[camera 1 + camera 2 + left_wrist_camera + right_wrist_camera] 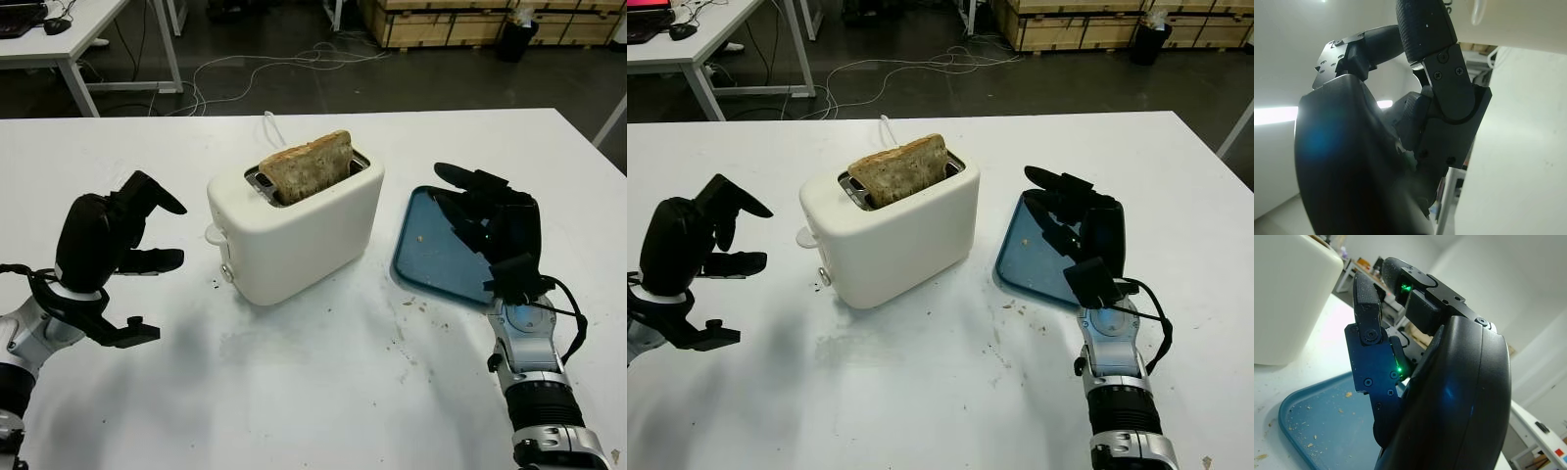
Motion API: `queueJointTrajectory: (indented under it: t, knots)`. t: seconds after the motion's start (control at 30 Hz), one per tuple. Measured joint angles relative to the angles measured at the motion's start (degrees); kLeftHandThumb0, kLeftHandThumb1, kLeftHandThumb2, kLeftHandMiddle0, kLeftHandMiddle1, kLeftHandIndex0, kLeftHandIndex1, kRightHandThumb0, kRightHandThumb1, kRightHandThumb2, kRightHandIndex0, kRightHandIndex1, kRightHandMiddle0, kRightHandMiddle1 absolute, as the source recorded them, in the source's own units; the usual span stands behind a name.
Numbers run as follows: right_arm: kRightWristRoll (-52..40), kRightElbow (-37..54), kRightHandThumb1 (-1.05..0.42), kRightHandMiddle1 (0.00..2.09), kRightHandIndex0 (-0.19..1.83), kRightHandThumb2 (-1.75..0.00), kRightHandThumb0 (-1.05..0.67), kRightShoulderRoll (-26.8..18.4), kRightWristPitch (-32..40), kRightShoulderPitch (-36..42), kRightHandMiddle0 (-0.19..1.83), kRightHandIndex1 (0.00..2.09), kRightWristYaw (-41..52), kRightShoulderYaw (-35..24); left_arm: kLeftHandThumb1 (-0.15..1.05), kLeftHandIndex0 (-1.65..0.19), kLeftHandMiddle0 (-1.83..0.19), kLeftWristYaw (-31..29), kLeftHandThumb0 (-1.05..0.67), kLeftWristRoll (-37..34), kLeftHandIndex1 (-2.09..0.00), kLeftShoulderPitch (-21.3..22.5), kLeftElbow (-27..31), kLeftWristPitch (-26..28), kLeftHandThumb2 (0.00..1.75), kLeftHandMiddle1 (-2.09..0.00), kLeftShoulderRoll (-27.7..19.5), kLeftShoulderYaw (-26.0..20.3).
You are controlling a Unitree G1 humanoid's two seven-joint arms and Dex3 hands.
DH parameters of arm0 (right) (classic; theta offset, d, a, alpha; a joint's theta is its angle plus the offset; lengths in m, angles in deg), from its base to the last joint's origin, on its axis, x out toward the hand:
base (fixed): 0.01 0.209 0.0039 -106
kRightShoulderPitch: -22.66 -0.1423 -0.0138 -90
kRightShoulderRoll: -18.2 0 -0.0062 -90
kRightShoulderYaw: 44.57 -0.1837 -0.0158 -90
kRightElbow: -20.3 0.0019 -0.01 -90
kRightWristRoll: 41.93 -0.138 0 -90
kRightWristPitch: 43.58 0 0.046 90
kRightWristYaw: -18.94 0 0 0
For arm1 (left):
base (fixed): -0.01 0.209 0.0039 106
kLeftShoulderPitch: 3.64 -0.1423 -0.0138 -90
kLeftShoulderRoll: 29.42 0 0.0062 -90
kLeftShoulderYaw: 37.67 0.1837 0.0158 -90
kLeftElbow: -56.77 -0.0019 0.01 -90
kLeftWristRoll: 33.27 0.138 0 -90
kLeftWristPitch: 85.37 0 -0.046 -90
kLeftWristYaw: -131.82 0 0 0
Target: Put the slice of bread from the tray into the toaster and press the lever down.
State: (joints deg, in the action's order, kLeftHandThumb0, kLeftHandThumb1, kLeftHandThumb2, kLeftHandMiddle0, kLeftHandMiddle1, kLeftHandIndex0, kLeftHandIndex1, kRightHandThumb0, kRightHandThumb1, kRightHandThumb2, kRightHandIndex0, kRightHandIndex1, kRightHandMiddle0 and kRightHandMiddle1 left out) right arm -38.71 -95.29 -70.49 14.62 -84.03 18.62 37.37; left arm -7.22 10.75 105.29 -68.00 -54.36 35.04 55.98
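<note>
White laminate covers the tabletop, and a cream-white plastic two-slot toaster stands near its middle. A browned, speckled slice of bread sits upright in the toaster's slot, its upper half sticking out above the top. The toaster's small white lever juts from the end facing the left robot hand, at a raised position near the upper part of that end.

To the right of the toaster lies a blue rectangular plastic tray, scattered with a few crumbs. The right robot hand hangs over the tray, black fingers extended and holding nothing. More crumbs dot the tabletop between toaster and tray.

On the other side, the left robot hand hovers above the tabletop, just short of the toaster's lever end. Its black fingers are partly curled toward the toaster and grip nothing.

Behind the tabletop, grey floor carries looping white cables and wooden crates.
</note>
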Motion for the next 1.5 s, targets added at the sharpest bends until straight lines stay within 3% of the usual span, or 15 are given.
queueJointTrajectory:
  t: [0.17, 0.4, 0.67, 0.93, 1.5]
  knots:
    - [0.1, 0.0, -0.92, 0.0, 1.07, -0.15, -0.46, 0.0, 0.0, 0.0, 0.94, 0.01, -0.1, 0.0, 0.92, 0.0, -1.07, 0.0, -0.95, 1.5, -1.75, 0.6, -0.2, -0.2, 0.91, -1.75, -0.2, 1.1]
    - [0.0, 0.0, -0.92, 0.0, 1.06, -0.14, -0.43, 0.0, 0.1, 0.0, 0.93, 0.0, 0.0, 0.0, 0.92, -0.01, -1.07, -4.3, -0.99, 1.9, -1.75, 3.8, -2.3, -2.3, 0.91, -1.75, -1.9, 4.0]
    - [0.1, 0.0, -0.92, 0.0, 1.07, -0.15, -0.41, 0.0, 0.1, 0.0, 0.94, 0.01, 0.0, 0.0, 0.92, -0.12, -1.38, -13.0, -1.03, 0.7, -1.75, 6.4, -4.5, -4.9, 0.88, -1.75, -2.6, 6.2]
    - [0.0, 0.0, -0.92, 0.0, 1.06, -0.15, -0.42, 0.0, 0.1, 0.0, 0.93, 0.0, 0.0, -0.1, 0.92, -0.13, -1.55, -15.8, -1.04, 0.4, -1.75, 6.4, -4.3, -4.7, 0.91, -1.75, -2.8, 6.2]
    - [0.2, 0.0, -0.92, 0.0, 1.06, -0.15, -0.42, 0.0, 0.1, 0.1, 0.93, 0.0, -0.1, -0.1, 0.92, -0.18, -1.57, -19.8, -1.05, -1.9, -1.75, 5.8, -3.1, -2.8, 0.9, -1.75, -3.0, 6.3]
